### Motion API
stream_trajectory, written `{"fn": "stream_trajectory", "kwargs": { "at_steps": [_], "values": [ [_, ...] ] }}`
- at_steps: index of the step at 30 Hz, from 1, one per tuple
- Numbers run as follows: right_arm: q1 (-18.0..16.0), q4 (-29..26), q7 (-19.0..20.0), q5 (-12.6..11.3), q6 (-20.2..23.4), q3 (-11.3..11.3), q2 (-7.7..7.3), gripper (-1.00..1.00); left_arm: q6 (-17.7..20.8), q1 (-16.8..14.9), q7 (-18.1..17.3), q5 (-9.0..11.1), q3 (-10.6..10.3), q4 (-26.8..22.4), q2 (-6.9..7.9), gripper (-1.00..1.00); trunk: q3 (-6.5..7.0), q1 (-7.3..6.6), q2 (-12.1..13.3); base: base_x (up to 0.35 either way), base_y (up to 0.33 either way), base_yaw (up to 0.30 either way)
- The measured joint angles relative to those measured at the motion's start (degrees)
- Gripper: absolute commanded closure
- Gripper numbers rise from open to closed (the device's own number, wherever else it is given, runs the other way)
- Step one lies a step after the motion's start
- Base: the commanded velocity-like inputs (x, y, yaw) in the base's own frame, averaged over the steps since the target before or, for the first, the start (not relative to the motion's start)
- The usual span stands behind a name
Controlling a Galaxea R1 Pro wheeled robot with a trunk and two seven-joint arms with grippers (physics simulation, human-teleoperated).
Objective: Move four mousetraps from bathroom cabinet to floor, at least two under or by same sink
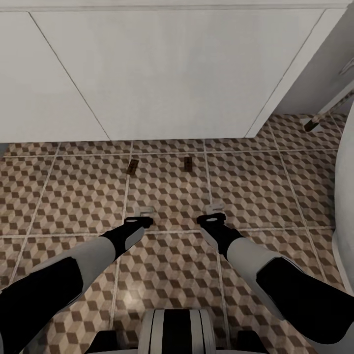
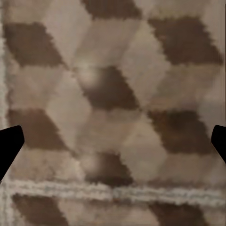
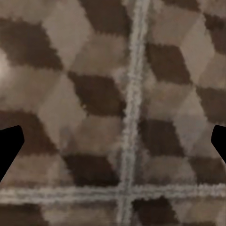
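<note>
1. While two mousetraps lie flat on the bathroom floor just before the white vanity, we hold both arms low over the tiles.
2. Our left gripper and right gripper hang released, jaws spread, holding nothing.
3. We judge the risk as rolling the base forward and nudging or covering the traps.
4. Each trap shows as a small dark-brown slab, far smaller than a tile; finer detail is blurred.
</note>
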Motion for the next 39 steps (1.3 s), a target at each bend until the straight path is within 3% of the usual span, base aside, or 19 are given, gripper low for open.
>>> {"fn": "stream_trajectory", "kwargs": {
  "at_steps": [12,35,39],
  "values": [
    [0.0,0.0,0.0,0.0,0.0,0.0,0.0,-1.0,-5.93,0.13,0.09,-0.4,-0.11,0.06,-0.01,-1.0,0.0,0.0,0.0,-0.003,0.0,0.0],
    [0.0,-0.01,0.01,0.0,0.0,0.09,0.0,-1.0,-6.72,0.35,0.24,-0.52,-0.15,0.11,0.12,-1.0,0.0,0.0,0.0,0.0,0.0,0.0],
    [0.0,-0.01,0.02,0.01,0.0,0.08,0.0,-1.0,-6.72,0.41,0.24,-0.51,-0.15,0.19,0.08,-1.0,0.88,-0.11,0.05,0.0,0.0,0.0]
  ]
}}
